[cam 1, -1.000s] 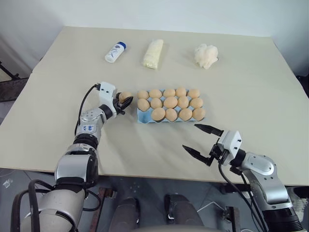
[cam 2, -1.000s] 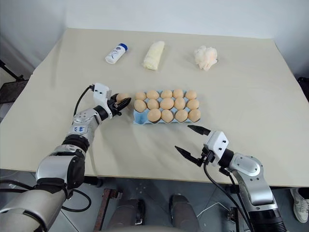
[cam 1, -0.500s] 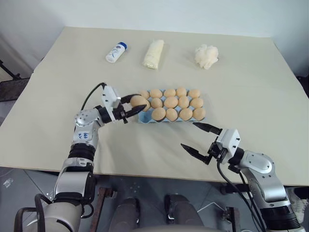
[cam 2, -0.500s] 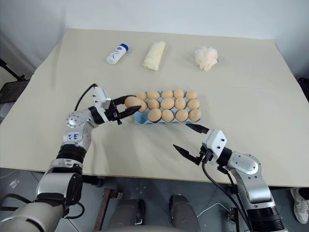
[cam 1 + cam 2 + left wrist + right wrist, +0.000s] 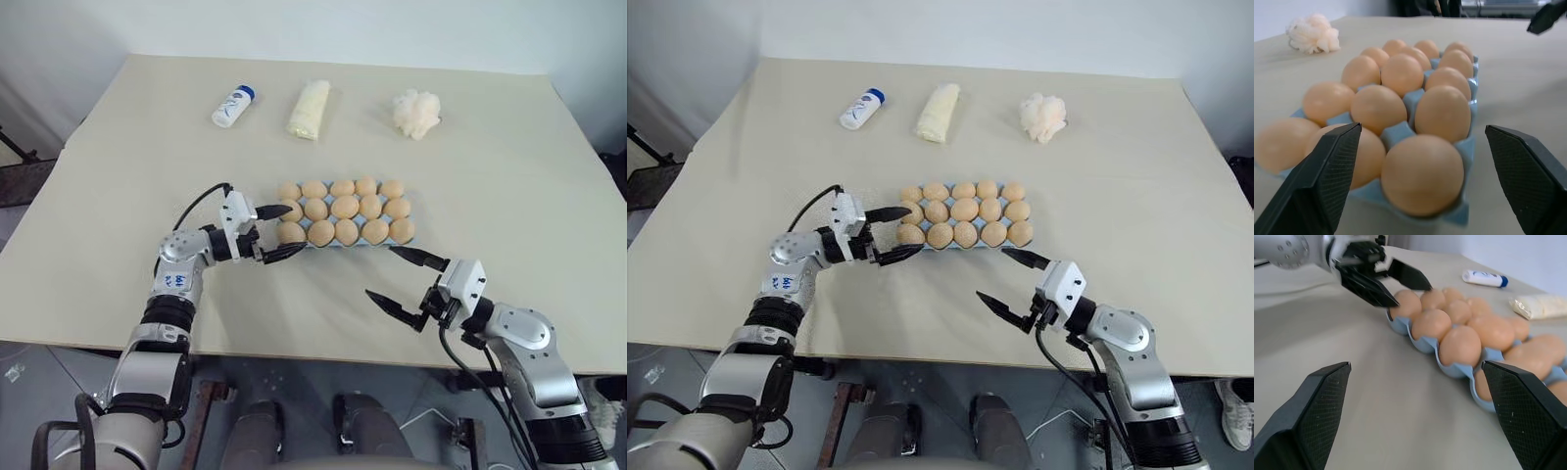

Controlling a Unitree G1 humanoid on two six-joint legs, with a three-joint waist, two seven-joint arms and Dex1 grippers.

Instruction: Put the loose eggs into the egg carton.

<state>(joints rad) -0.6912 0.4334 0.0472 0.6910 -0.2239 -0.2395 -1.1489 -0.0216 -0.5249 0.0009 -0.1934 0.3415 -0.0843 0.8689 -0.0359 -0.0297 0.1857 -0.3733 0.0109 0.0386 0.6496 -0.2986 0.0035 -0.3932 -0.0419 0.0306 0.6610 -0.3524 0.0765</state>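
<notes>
The carton (image 5: 345,238) sits near the middle of the table (image 5: 509,176), long side running left to right, and every cup visible holds an egg (image 5: 345,207), in three rows of five. No loose egg lies on the table surface around it. The left gripper (image 5: 277,233) is at the carton's left end, pointing level toward it, jaws spread wide and empty; its far finger lies beside the left end of the middle row and its near finger beside the near-left corner, with the near-left egg (image 5: 1422,175) directly ahead between the two fingers in the left wrist view. Whether either finger touches the carton cannot be told. The right gripper (image 5: 404,280) is just near and right of the carton's near-right corner, clear of it, pointing level toward the left, jaws wide and empty. Along the far side of the table, well apart from the carton, lie a white bottle (image 5: 233,106) with a blue cap at left, a pale cream roll (image 5: 310,109) in the middle, and a white fluffy clump (image 5: 415,113) at right.
</notes>
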